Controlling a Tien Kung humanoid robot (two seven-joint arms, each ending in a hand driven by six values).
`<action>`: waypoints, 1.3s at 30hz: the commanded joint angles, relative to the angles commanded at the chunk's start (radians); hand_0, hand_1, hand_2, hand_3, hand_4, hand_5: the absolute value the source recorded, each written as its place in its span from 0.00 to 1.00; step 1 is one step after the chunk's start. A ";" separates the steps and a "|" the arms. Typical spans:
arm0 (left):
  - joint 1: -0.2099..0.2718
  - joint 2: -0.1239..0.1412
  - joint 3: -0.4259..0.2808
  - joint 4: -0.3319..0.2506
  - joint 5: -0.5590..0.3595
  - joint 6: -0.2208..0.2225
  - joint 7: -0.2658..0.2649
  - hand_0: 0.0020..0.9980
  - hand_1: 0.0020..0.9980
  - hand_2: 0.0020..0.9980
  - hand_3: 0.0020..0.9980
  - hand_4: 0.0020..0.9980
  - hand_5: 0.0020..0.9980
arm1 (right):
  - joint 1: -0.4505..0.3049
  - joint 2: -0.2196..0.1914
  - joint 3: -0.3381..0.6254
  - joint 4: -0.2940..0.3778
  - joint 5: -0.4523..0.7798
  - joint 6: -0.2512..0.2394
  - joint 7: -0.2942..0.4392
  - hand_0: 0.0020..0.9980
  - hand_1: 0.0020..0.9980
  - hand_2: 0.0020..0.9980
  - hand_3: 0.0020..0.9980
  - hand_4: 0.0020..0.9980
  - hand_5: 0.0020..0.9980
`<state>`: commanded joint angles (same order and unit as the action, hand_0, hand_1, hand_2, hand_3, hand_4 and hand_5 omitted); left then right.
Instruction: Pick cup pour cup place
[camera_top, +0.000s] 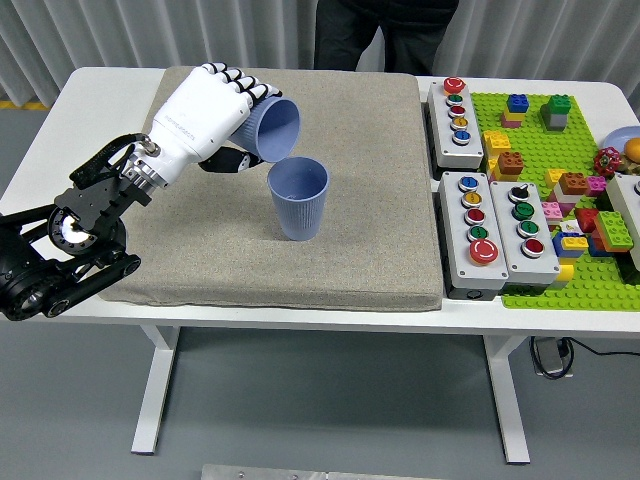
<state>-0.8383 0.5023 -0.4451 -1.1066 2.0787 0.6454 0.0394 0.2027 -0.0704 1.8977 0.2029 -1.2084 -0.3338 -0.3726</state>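
My left hand (215, 115), white with black fingertips, is shut on a blue cup (274, 128). That cup is tipped on its side with its mouth facing right and down, just above and left of a second blue cup (298, 198). The second cup stands upright on the grey mat (350, 255) near its middle. The two cups are close together at their rims but look apart. My right hand is out of the picture.
Three grey button boxes (458, 111) (500, 233) lie right of the mat. Beyond them is a green baseplate (560, 150) with many coloured bricks. A person in dark clothes (385, 25) stands at the far side of the table.
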 joint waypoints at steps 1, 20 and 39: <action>0.003 0.001 -0.007 -0.001 -0.045 0.000 -0.008 0.41 0.49 0.52 0.53 0.68 0.08 | 0.000 0.000 0.000 0.000 0.000 0.000 0.000 0.67 0.61 0.55 0.54 0.00 0.13; 0.205 -0.050 -0.230 -0.035 -0.838 0.000 -0.191 0.43 0.49 0.52 0.53 0.69 0.08 | 0.001 0.001 0.010 -0.001 -0.013 0.006 0.002 0.67 0.61 0.56 0.54 0.00 0.13; 0.396 -0.267 -0.348 0.010 -0.799 0.000 -0.269 0.45 0.50 0.53 0.53 0.69 0.09 | -0.009 0.006 0.021 -0.002 -0.029 0.009 0.002 0.67 0.61 0.56 0.54 0.00 0.13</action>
<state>-0.4420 0.2353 -0.7928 -1.0966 1.2802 0.6454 -0.2294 0.1938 -0.0648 1.9183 0.2005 -1.2376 -0.3250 -0.3710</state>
